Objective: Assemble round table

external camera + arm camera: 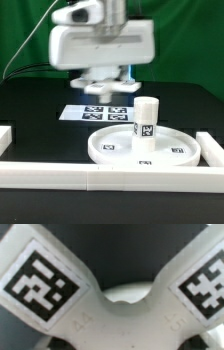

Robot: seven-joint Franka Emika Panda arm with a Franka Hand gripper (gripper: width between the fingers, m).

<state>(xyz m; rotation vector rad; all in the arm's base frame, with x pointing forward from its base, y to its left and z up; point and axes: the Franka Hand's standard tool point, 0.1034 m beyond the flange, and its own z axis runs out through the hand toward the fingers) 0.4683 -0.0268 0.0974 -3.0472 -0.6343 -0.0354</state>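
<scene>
White leg (147, 118) upright on disc (98, 155) – exterior, tagged foot (115, 324) – wrist view

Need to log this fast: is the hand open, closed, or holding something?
Hand: right at the cross-shaped foot; holding it.

the marker board (88, 113) lies flat on the black table (40, 118), white bars (60, 178) bordering the work area.

Arm (92, 12): glossy white shell with a rounded joint and grey shading. Wrist housing (100, 45): plain white box, rounded corners. Thin dark cable (20, 52) arcs off one side. Blue glow (131, 70) under the housing. Gripper (103, 90): white, detail blurred.
</scene>
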